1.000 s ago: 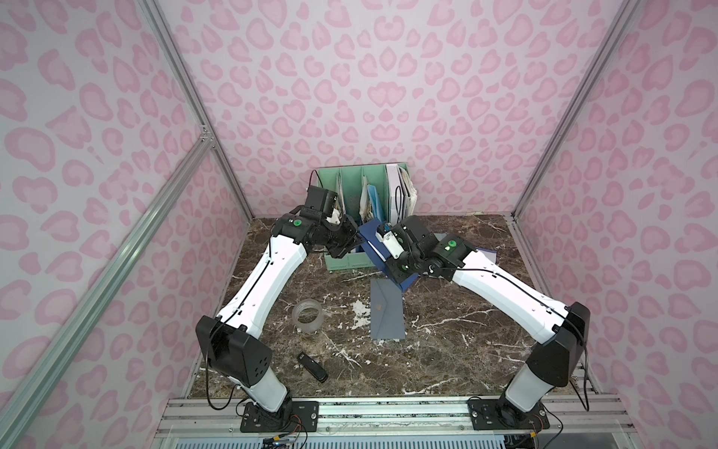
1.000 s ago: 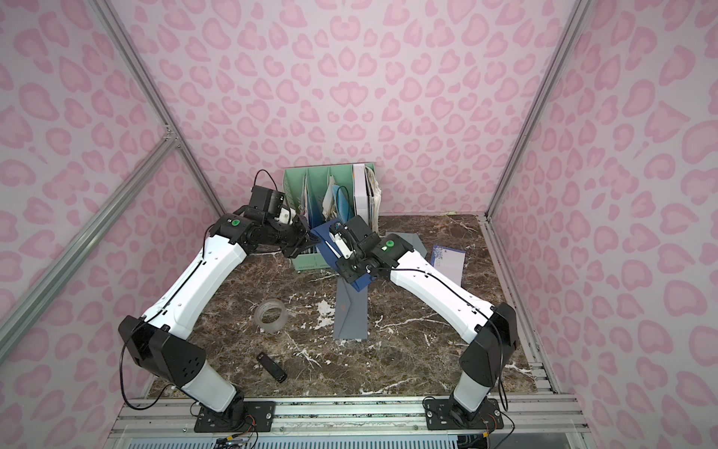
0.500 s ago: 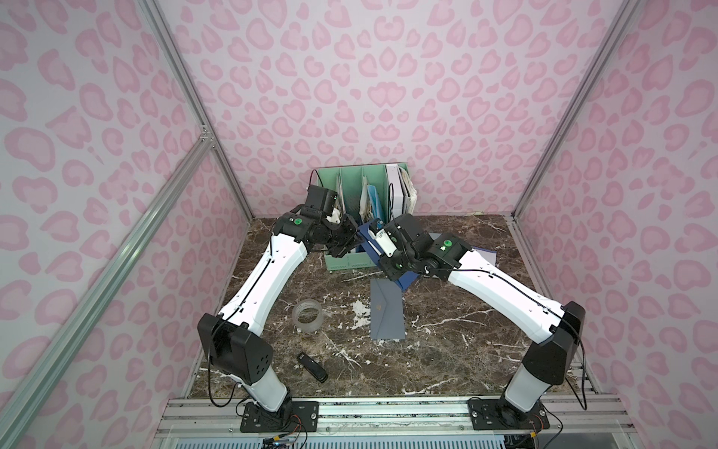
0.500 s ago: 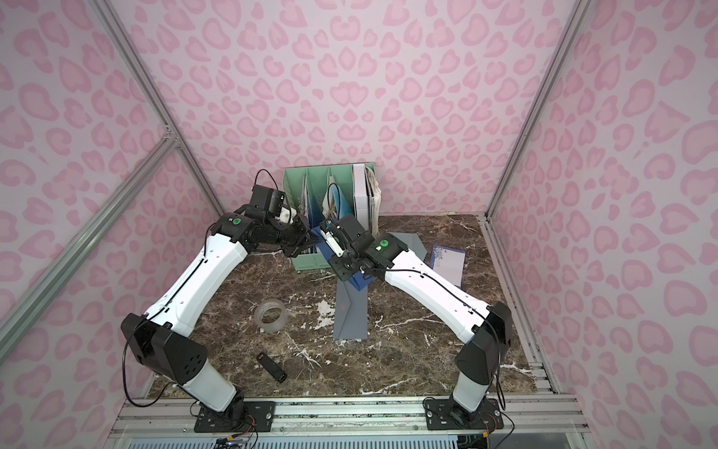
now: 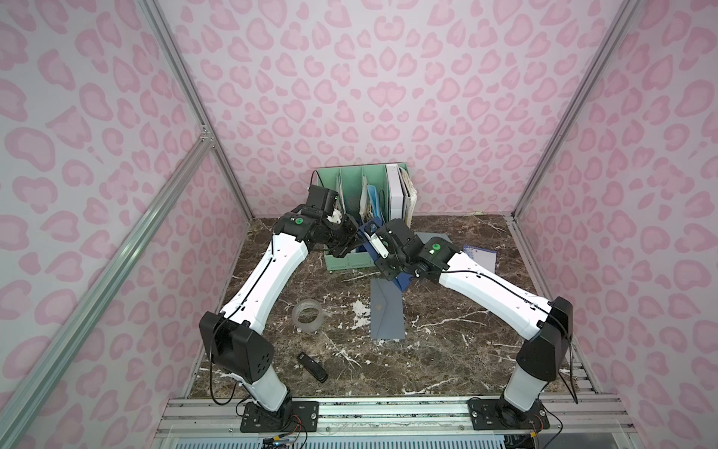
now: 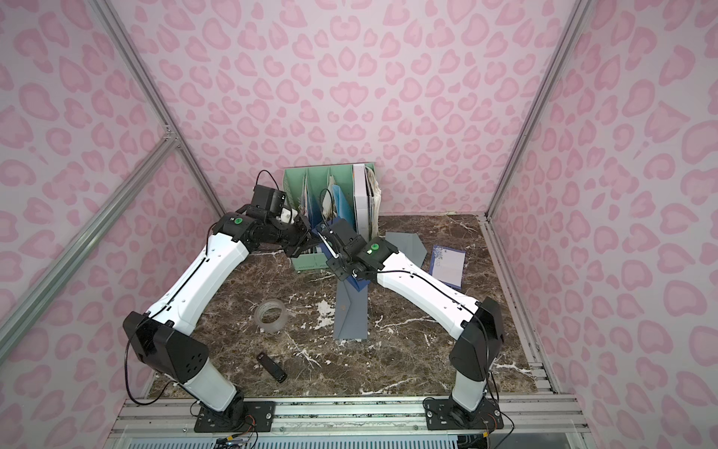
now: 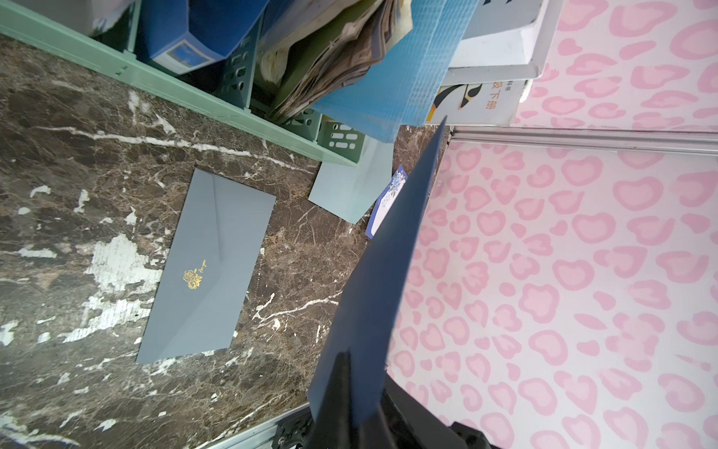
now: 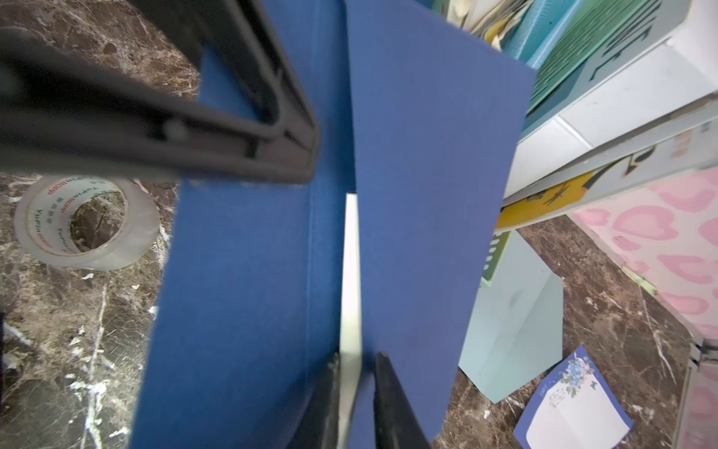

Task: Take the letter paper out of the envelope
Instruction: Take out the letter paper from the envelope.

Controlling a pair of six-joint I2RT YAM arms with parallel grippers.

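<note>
A dark blue envelope (image 5: 402,280) (image 6: 359,283) hangs in the air in front of the file rack, between my two arms. My left gripper (image 5: 355,237) (image 7: 363,369) is shut on one edge of this envelope (image 7: 388,252). In the right wrist view the envelope (image 8: 241,291) gapes open and a white strip of letter paper (image 8: 351,272) shows inside. My right gripper (image 8: 358,355) (image 5: 370,229) straddles that strip. One finger lies against the paper and a narrow gap remains at the other. The left gripper's fingers (image 8: 272,155) clamp the envelope's far edge.
A green file rack (image 5: 363,194) full of folders stands at the back. On the marble top lie a grey envelope (image 5: 386,311) (image 7: 209,268), a tape roll (image 5: 308,315) (image 8: 85,221), a black stick (image 5: 312,366), a second grey envelope (image 6: 404,243) and a floral note sheet (image 5: 480,258) (image 8: 571,404).
My right gripper has slid a little way along the envelope toward the left gripper, and its jaws have narrowed. The left arm has kept its hold and barely moved.
</note>
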